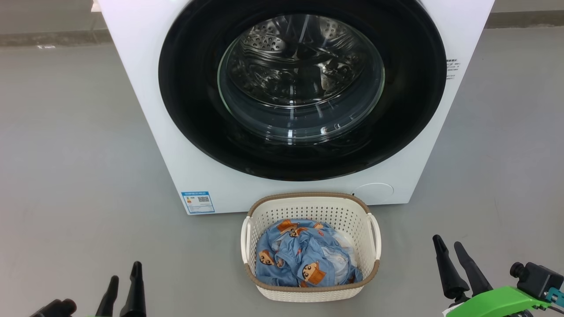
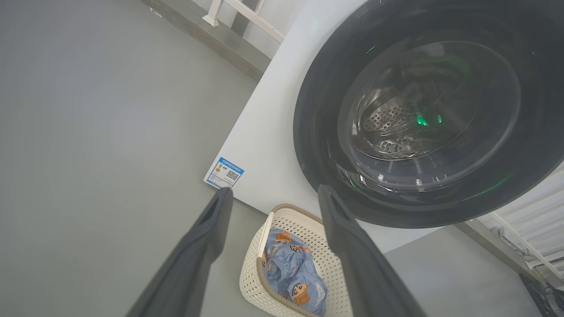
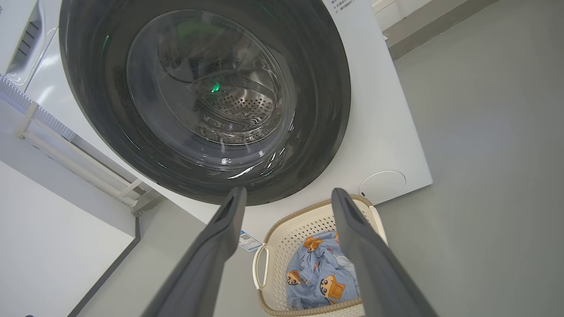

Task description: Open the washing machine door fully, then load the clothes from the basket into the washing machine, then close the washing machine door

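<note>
At the lower left of the head view, the left claw (image 1: 126,270) hangs above the grey floor (image 1: 66,154), its two dark fingers spread apart and holding nothing. In the left wrist view the same left claw (image 2: 275,190) shows its fingers wide apart, pointing toward the machine and the basket.

To its right stands the washing machine (image 1: 141,88), a white box on the floor, with a small blue label sticker (image 1: 198,202) at its lower left corner. The washing machine door (image 1: 189,88), round and glossy black, lies shut flat against the front. Its bulging glass window (image 1: 299,79) shows the steel perforated drum (image 1: 269,42) behind it.

Just in front of the machine, below the door, the cream basket (image 1: 308,195) sits on the floor. The clothes (image 1: 299,255) lie bundled inside it: light blue fabric with orange-brown bears, and white cloth at the right.

A round cover (image 1: 373,193) sits low on the machine's right side.

At the lower right, the right claw (image 1: 447,240) hangs above the floor, well apart from the basket, fingers spread and empty. The right wrist view shows this right claw (image 3: 289,191) wide apart too.
</note>
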Motion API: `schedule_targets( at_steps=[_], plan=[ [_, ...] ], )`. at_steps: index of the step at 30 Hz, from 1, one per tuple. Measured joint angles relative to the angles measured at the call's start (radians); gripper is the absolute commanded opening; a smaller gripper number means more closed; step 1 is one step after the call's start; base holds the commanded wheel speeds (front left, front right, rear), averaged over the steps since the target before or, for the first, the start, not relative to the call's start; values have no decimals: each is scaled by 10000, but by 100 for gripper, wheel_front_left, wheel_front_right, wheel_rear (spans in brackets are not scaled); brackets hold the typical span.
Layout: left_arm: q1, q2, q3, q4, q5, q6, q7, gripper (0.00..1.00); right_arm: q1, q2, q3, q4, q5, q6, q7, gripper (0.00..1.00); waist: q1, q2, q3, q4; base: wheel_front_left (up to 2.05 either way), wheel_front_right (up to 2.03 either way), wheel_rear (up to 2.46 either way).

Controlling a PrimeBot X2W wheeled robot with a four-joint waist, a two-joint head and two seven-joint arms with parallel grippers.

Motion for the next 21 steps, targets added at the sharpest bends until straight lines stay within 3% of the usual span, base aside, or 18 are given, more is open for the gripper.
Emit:
schedule_targets(
  at_steps=[21],
  plan=[
    [337, 282, -123, -284, 2999, 90, -617, 100, 35, -58, 52, 17, -2694, 0, -617, 100, 1, 0, -2, 33, 0, 0, 0]
  ],
)
